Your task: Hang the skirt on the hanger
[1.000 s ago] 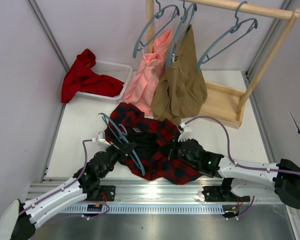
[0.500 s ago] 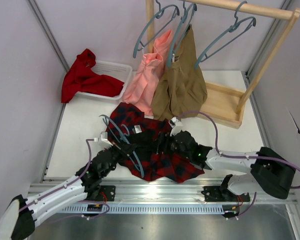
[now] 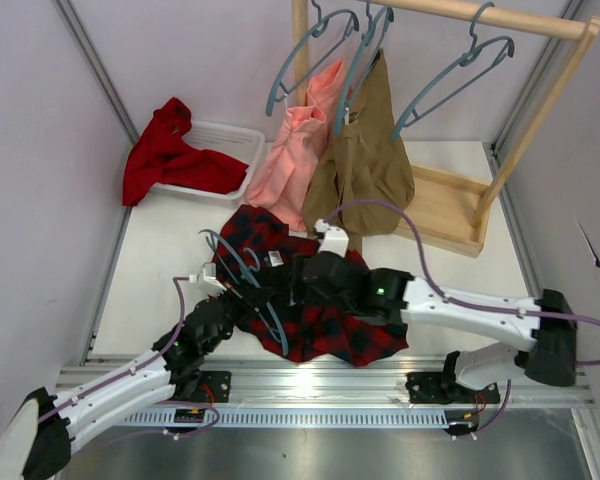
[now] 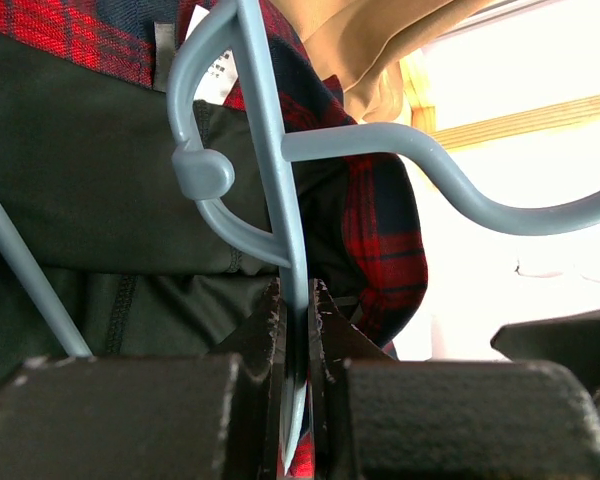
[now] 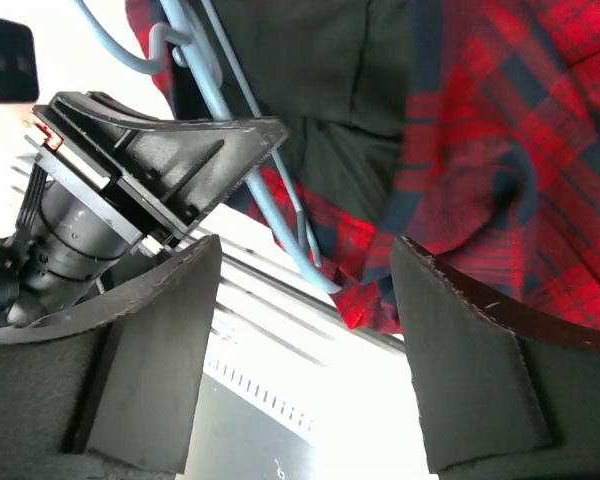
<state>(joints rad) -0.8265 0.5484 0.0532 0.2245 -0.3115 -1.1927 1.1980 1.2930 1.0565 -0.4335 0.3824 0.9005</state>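
Observation:
The tartan skirt (image 3: 332,340) lies crumpled on the table near the front edge, its dark lining (image 4: 100,180) turned up. My left gripper (image 3: 248,298) is shut on the blue-grey hanger (image 3: 230,262), whose thin bar runs up between the jaws (image 4: 298,330) over the lining. The hanger's hook (image 4: 450,190) curves off to the right. My right gripper (image 3: 283,288) hovers open over the skirt's left side, close to the left gripper (image 5: 150,150). Nothing sits between its fingers (image 5: 305,245); beyond them show the hanger's end (image 5: 280,220) and the plaid cloth (image 5: 500,130).
A wooden rack (image 3: 450,215) stands at the back right with a tan garment (image 3: 365,160), a pink garment (image 3: 290,160) and one bare hanger (image 3: 450,80) on it. A red cloth (image 3: 165,155) drapes over a white basket (image 3: 225,135) at the back left.
My right gripper has opened, let go of the skirt and swung left across it toward the hanger. The left gripper has kept its hold and hardly moved.

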